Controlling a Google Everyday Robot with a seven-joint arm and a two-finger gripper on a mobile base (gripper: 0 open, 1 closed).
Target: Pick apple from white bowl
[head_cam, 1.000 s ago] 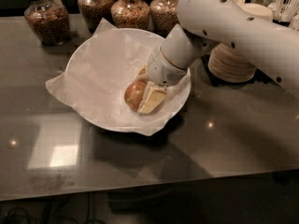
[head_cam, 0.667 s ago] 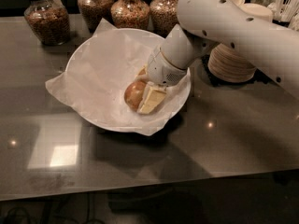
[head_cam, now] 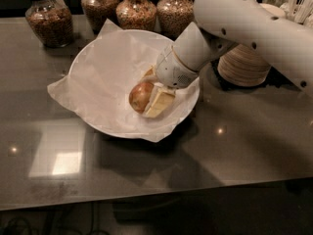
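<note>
Grips with the white 2-finger hand, low inside the large shallow white bowl lined with crinkled paper: cream fingers closed, by the look of it, on the small glossy reddish-brown apple. Rests on the paper, not yet lifted; leaves the raise clear of the rim. Below, a dark glossy bench; behind, 4 glass jars of brown grain and stacked paper bowls.

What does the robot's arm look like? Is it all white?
Mostly! The arm is smooth, fat, white tubes with tiny dark dots. Its gripper, down in the white bowl at the apple, has flat cream-coloured fingers.
</note>
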